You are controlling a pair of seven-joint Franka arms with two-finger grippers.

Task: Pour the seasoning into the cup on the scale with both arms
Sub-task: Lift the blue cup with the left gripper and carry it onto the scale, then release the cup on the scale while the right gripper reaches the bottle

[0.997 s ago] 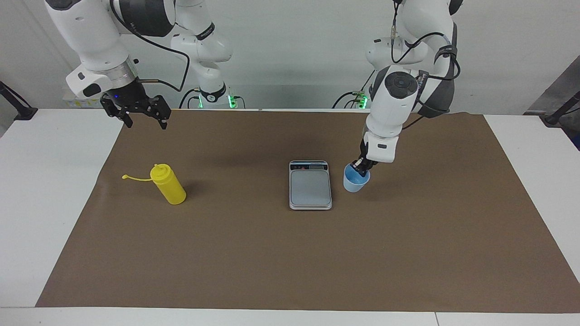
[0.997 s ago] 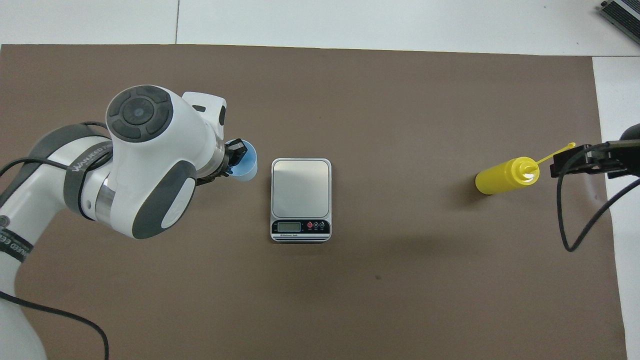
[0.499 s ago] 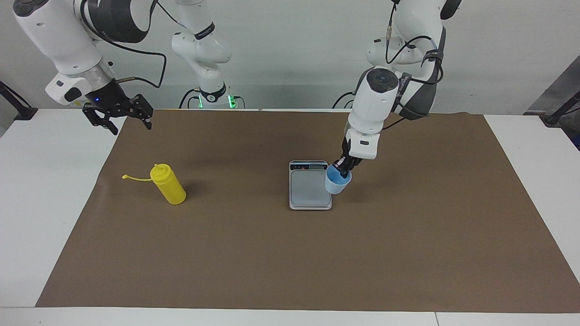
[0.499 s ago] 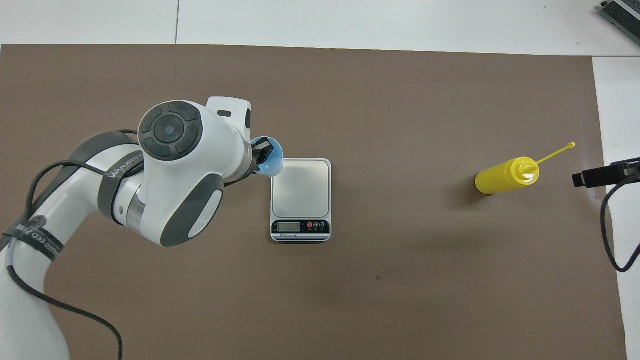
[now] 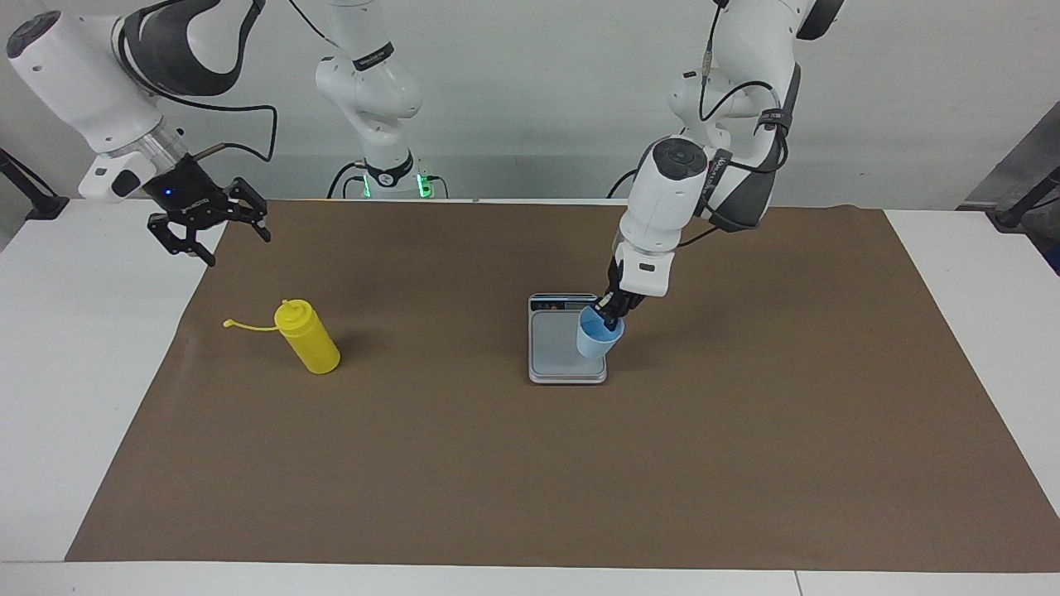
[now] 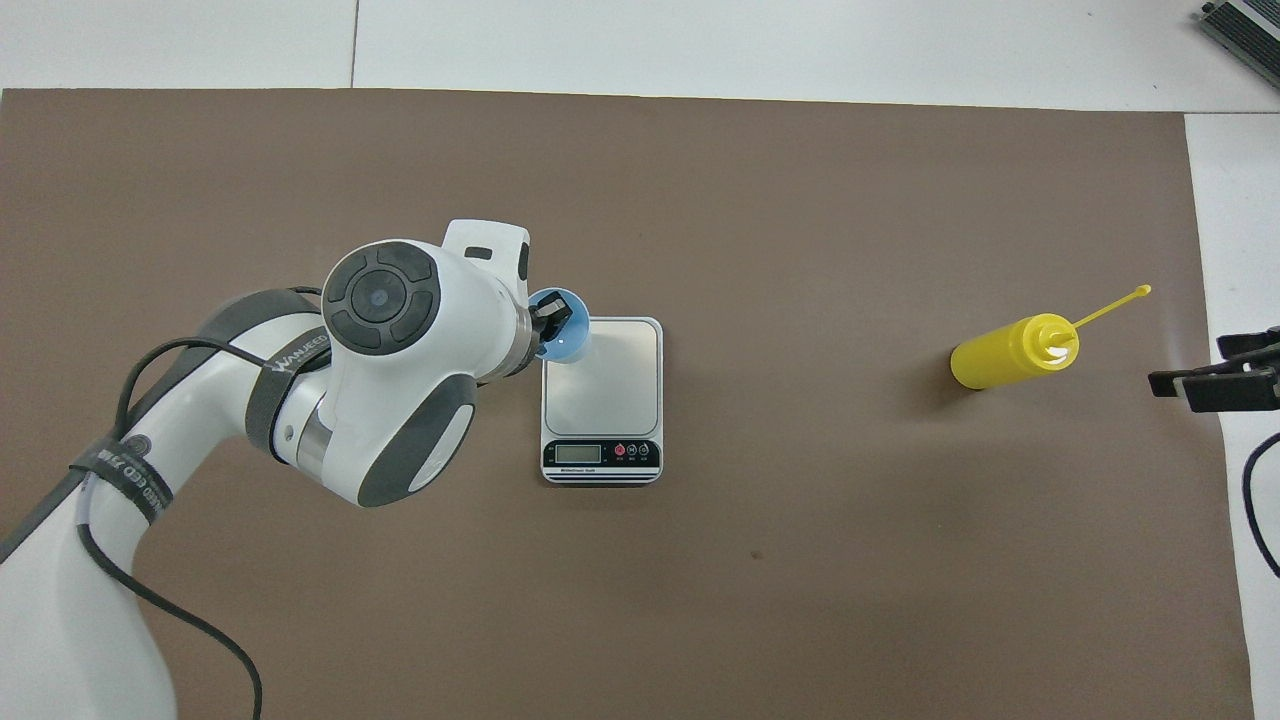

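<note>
So the left gripper [image 5: 611, 313] is pinching the cup [image 5: 598, 338] by its rim, up over the edge of the scale [image 5: 566, 339]. Right gripper [image 5: 209, 234] hangs spread open above the table's edge (seasoning [image 5: 307, 336] stands nearby on the mat [image 5: 530, 463]).

A white table [image 5: 91, 356] is being covered across its middle by a brown mat [image 5: 530, 463], with bare white margins being left at both ends. A plain pale wall [image 5: 530, 99] is being seen past the table's edge. Green lights [image 5: 424, 180] are being shown glowing there. Soft shadows are being cast on the mat by even lighting.
</note>
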